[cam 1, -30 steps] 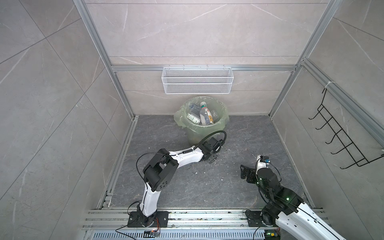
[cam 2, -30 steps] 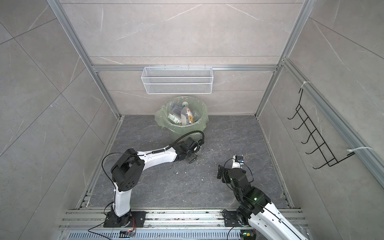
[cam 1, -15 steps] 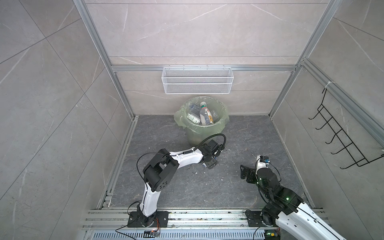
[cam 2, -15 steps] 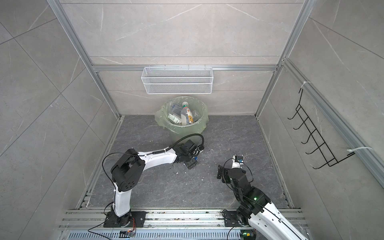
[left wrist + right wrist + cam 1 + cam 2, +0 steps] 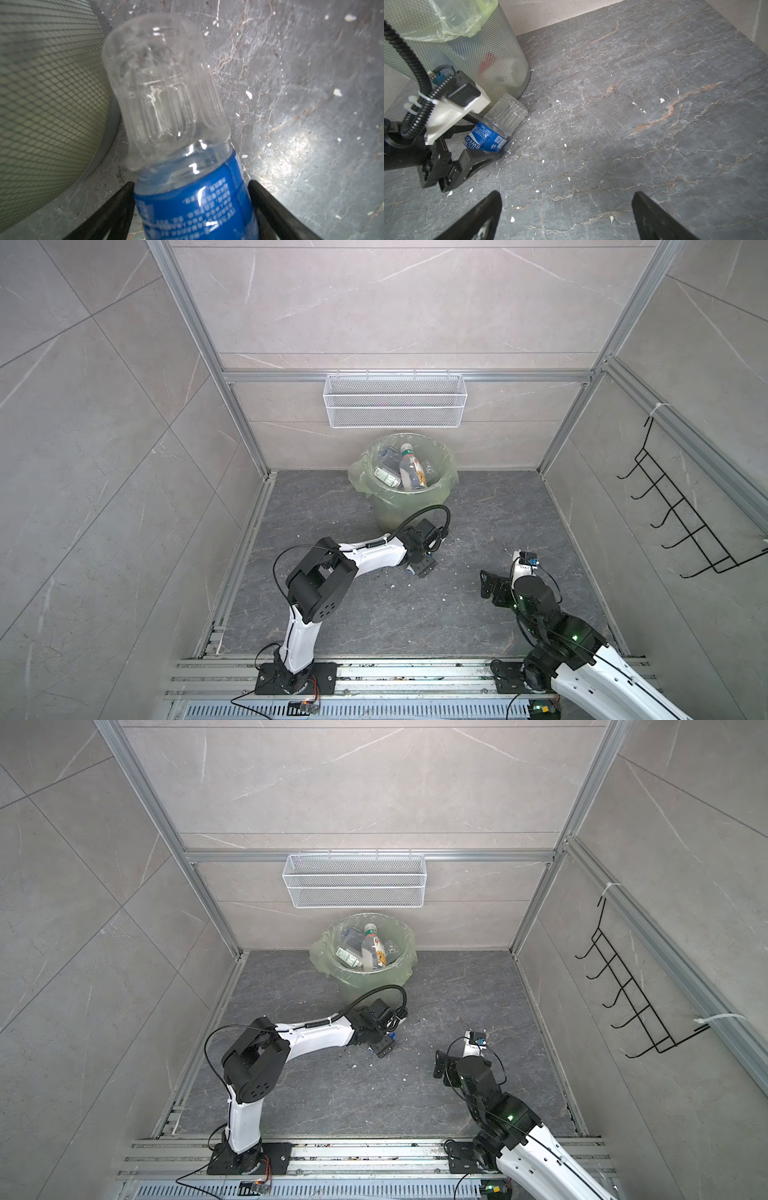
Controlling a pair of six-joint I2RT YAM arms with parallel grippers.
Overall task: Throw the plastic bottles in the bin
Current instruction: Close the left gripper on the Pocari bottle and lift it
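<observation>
Pickup step: the plastic bottle lies on the floor, its base just beside the foot of the bin. My left fingers straddle its blue label, snug on both sides. Squeezing or not, I can't tell. My right fingers gape wide, empty. Next: a firm pinch, then lift over the rim. It's clear and ribbed, and looks empty and crushable.

So the left gripper stayed close to the foot of the bin. It ended up with the blue-label bottle wedged between its jaws.
</observation>
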